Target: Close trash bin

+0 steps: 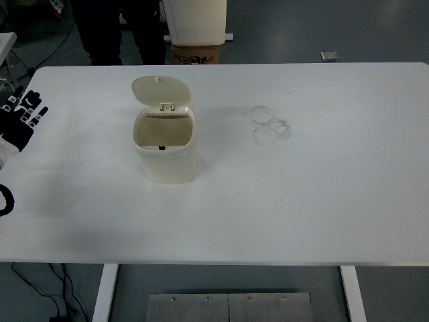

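A cream trash bin (167, 149) stands left of the tabletop (315, 194) centre, its lid (160, 90) hinged up toward 12 o'clock, interior shadowed. At 9 o'clock the left hand (21, 118) lies released, fingers spread, its arm cut off by the frame edge.

The left hand (21, 119) is cut off by the left edge; its arm is out of frame. A person (119, 30) at the top is cropped, legs only showing. The bin (166, 144) interior bottom is not visible; a small dark mark inside, possibly a latch, is too small to identify.
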### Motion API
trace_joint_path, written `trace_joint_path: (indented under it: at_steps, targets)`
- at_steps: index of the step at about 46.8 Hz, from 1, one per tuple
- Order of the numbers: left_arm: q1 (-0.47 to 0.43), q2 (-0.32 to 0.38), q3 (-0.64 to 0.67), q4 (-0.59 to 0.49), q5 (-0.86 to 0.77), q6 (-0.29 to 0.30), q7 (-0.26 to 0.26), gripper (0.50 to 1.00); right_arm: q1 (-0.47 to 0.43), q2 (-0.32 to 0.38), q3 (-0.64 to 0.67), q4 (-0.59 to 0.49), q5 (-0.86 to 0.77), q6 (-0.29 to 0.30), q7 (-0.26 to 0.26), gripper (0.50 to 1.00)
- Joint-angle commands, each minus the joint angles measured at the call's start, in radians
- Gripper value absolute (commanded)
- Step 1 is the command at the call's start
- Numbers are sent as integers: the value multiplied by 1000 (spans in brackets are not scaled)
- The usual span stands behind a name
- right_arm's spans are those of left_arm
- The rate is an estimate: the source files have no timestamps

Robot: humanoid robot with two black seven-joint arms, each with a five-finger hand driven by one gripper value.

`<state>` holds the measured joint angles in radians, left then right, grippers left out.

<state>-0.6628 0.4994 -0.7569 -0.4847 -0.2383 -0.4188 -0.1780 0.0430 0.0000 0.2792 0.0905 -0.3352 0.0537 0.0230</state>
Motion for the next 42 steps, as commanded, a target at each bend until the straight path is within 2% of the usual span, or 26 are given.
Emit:
trace_joint_path:
  at_steps: [1,42]
  targets:
    - [3,-1,2,0,2,2,0,1000,0,0,0,0,1,0,0,991]
    - [-28,13,1,2,1,11,0,1000,0,0,0,0,1,0,0,991]
